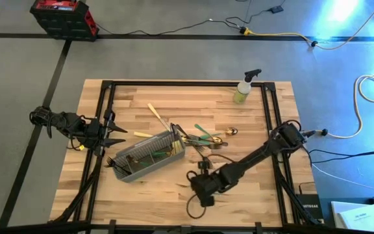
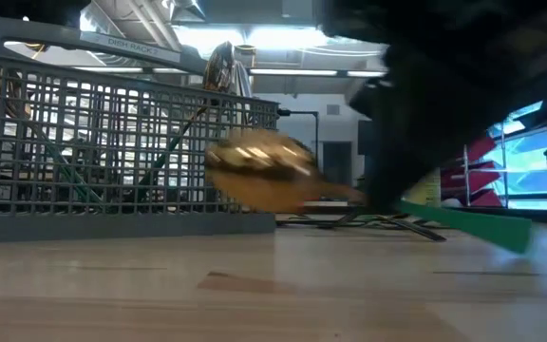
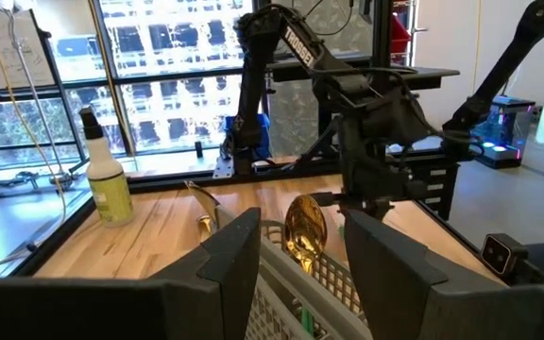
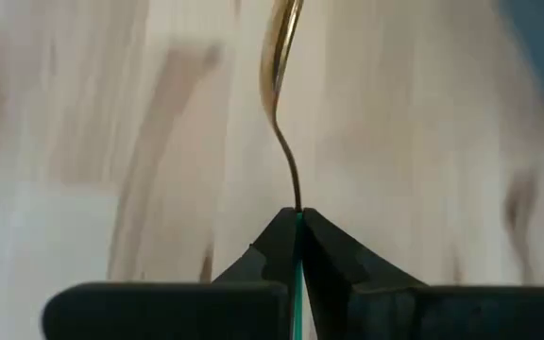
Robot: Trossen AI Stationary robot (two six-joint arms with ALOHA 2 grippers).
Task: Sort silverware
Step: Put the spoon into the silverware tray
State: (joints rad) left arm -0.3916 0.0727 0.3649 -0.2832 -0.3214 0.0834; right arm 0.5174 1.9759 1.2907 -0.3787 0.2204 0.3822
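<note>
Because your right hand (image 4: 297, 219) pinches only the thin green handle of the spoon (image 2: 259, 171), though across its flat faces, the spoon may turn or slide between the tips if you swing it quickly. Its gold bowl hangs out in front of the hand, low above the desk (image 1: 252, 188), so a small drop would knock it on the wood.

Beyond the hand stands the grey mesh caddy (image 1: 149, 156), with some cutlery already upright in it. The bowl could catch on the near wall if you do not lift first. A loose pile of silverware (image 1: 206, 138) lies just beside the caddy's far end. The spray bottle (image 1: 244, 90) is well apart. Your left hand (image 1: 117, 134) waits half open at the caddy's other side, holding nothing.
</note>
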